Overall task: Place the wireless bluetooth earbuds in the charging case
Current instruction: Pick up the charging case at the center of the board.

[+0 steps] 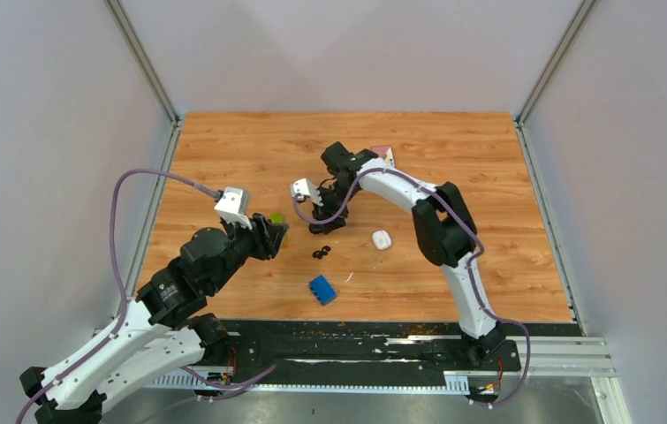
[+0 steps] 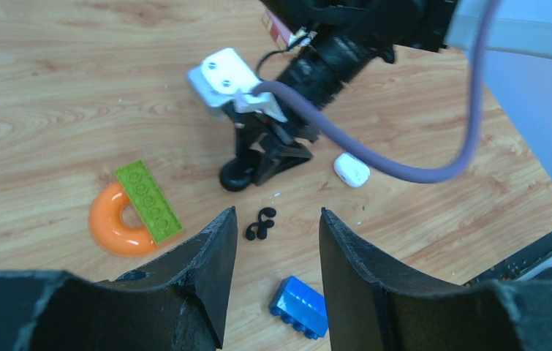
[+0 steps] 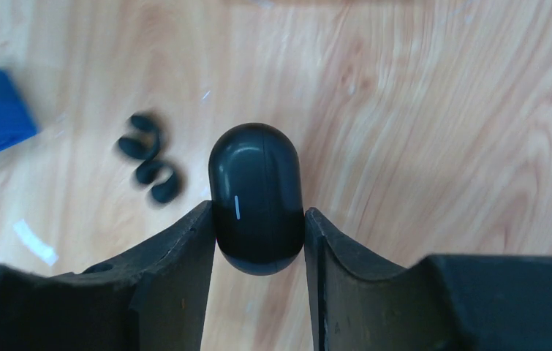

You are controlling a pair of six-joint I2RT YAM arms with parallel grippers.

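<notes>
Right claw is pinched on black charging case, pads against both sides. Case is a glossy pill shape, seam down the middle, thin light bar, lid closed as far as I see. Two black earbuds loose on wood just beside case: small, rounded, curled, lying together, bit blurry. Left claw partway open, holding nothing. White case near right claw.

- I see my left arm folded low, elbow bent; left claw hovers, jaws apart.
- My right arm arches over; right claw pinches the charging case.
</notes>
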